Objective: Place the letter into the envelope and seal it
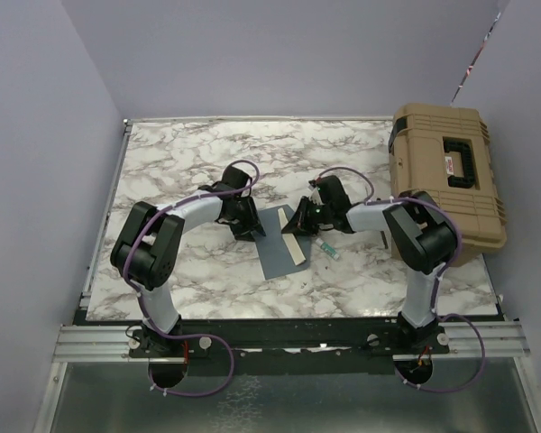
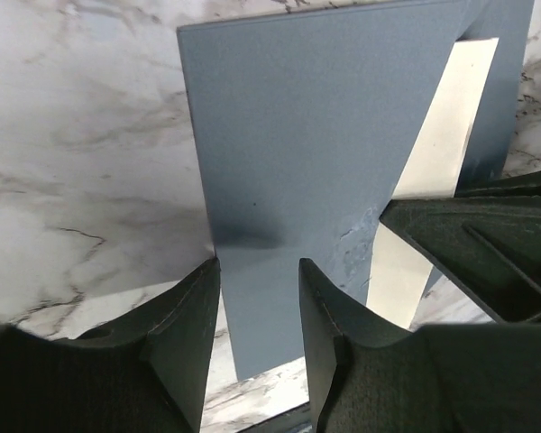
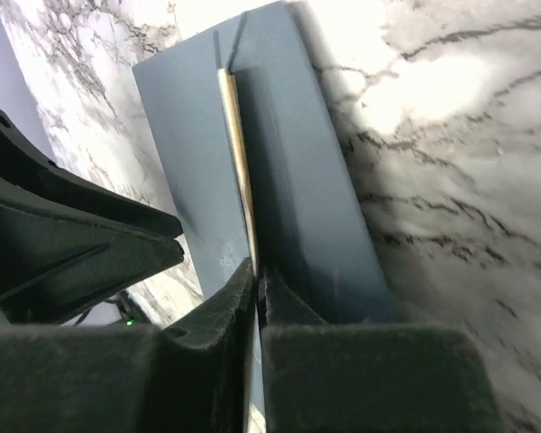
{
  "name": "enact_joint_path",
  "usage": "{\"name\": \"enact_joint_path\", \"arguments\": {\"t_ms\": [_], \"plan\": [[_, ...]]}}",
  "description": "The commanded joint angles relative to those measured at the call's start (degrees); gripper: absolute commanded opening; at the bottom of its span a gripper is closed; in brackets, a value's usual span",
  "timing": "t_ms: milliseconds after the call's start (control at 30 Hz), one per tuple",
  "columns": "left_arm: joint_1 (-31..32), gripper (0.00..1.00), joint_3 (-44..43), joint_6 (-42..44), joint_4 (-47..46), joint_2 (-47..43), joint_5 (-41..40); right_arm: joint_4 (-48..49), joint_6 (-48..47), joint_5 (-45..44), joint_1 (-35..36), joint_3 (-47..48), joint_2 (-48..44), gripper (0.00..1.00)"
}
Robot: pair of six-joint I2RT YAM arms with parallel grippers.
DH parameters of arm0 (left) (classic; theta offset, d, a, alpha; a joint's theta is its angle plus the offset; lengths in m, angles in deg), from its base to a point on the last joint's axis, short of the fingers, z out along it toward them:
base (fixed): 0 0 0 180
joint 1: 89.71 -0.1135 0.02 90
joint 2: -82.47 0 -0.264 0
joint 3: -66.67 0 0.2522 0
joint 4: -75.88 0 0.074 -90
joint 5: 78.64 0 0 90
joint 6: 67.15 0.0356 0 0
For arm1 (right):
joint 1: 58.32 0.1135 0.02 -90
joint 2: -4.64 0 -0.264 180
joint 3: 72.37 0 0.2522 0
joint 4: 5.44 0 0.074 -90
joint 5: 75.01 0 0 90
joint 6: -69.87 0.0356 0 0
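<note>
The slate blue-grey envelope (image 1: pixel 278 253) lies flat on the marble table between both arms. The tan letter (image 1: pixel 295 247) shows as a narrow strip along the envelope's right side; it is pale in the left wrist view (image 2: pixel 442 135). My right gripper (image 3: pixel 255 271) is shut on the letter's thin edge (image 3: pixel 236 135), with blue envelope paper (image 3: pixel 307 180) on both sides of it. My left gripper (image 2: pixel 259 289) is open, its fingers (image 2: pixel 189 316) astride the envelope's left edge. The rest of the letter is hidden.
A tan hard case (image 1: pixel 451 176) with a black handle stands at the table's right edge. A small green and white object (image 1: pixel 329 250) lies just right of the envelope. The right gripper's dark body (image 2: pixel 473 244) sits close beside my left fingers.
</note>
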Motion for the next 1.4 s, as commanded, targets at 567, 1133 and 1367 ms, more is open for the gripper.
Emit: {"name": "enact_joint_path", "arguments": {"t_ms": [567,1133,1367], "plan": [[-1.30,0.58,6.05,-0.40,-1.44,1.86,-0.67,-29.82,-16.35,-16.12,1.58,8.13,-10.31,0.47],[4.18,0.51,12.21,-7.09,-2.09,-0.05,-1.36,-29.41,-18.05,-10.89,1.59,-0.05,-13.14,0.40],[6.89,0.40,12.54,-10.42,-5.47,1.64,-1.35,-26.08,-17.09,-7.39,1.68,-2.35,-12.02,0.21]]}}
